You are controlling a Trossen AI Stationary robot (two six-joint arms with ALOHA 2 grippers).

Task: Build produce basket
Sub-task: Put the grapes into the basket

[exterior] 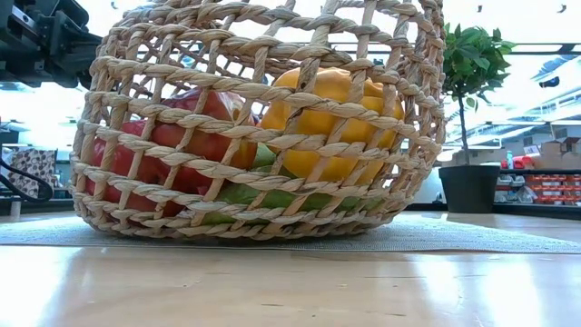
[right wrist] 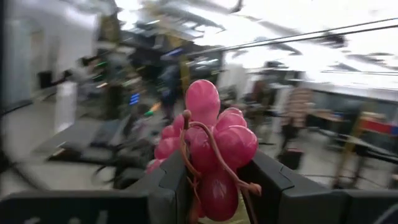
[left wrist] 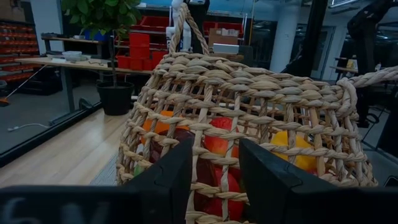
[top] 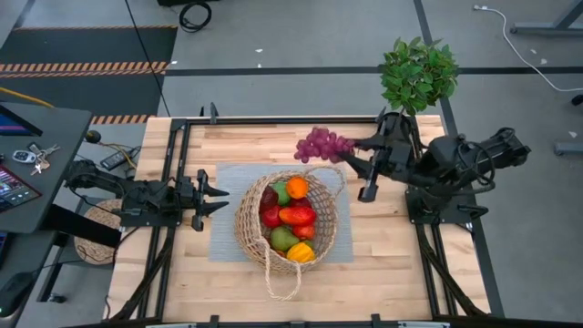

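The tan wicker basket (top: 248,228) (exterior: 263,118) (left wrist: 249,112) stands on a grey mat (top: 228,182) at the table's middle. Inside it lie red (top: 296,216), orange (top: 297,189), green (top: 282,239) and yellow (top: 301,252) produce. My left gripper (top: 221,196) (left wrist: 216,162) is open, level, just left of the basket wall and apart from it. My right gripper (top: 349,153) (right wrist: 214,171) is shut on the purple grapes (top: 321,144) (right wrist: 211,137), past the basket's far rim. My right gripper holds the grape bunch by its right end (right wrist: 208,180), pinched between the two fingers (right wrist: 171,180). It comes roughly level from the table's right. The bunch sticks out past the fingertips toward the left, its brown stem (right wrist: 214,146) showing, lifted clear of the table.
A leafy potted plant (top: 419,71) (exterior: 472,109) stands at the far edge behind the right arm. One basket handle loop (top: 282,278) lies toward the near edge, the other (top: 330,173) stands at the far rim. A round woven mat (top: 96,232), keys and devices sit beyond the left edge.
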